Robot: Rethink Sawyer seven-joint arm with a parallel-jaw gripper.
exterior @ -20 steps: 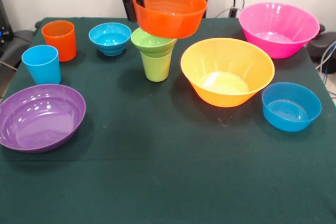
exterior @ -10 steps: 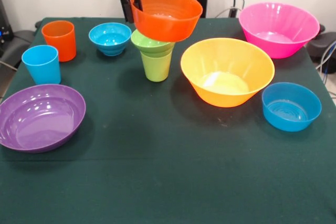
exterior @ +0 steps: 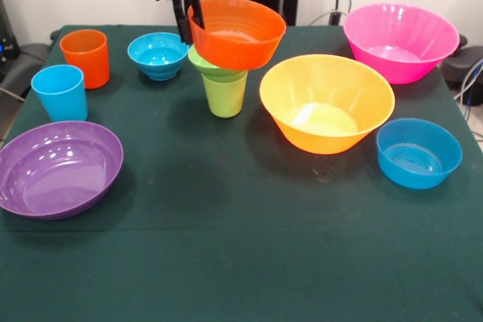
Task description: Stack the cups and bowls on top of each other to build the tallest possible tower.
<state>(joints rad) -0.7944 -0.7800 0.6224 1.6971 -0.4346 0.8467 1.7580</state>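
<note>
My gripper (exterior: 190, 19) is shut on the left rim of the medium orange bowl (exterior: 238, 33) and holds it tilted just above the tower. The tower is the lime green cup (exterior: 224, 93) with the small green bowl (exterior: 205, 63) in its mouth, at the table's middle back. The orange bowl covers most of the green bowl; I cannot tell whether they touch. The orange cup (exterior: 86, 57) and light blue cup (exterior: 59, 92) stand at the left. The small blue bowl (exterior: 158, 55) sits right of them.
The large purple bowl (exterior: 57, 169) lies at the front left. The yellow-orange bowl (exterior: 327, 102) is right of the tower, the medium blue bowl (exterior: 418, 153) at the right, the pink bowl (exterior: 401, 41) at the back right, all on the dark green table (exterior: 249, 246).
The gripper has come down and a little left with the orange bowl, closer to the small green bowl.
</note>
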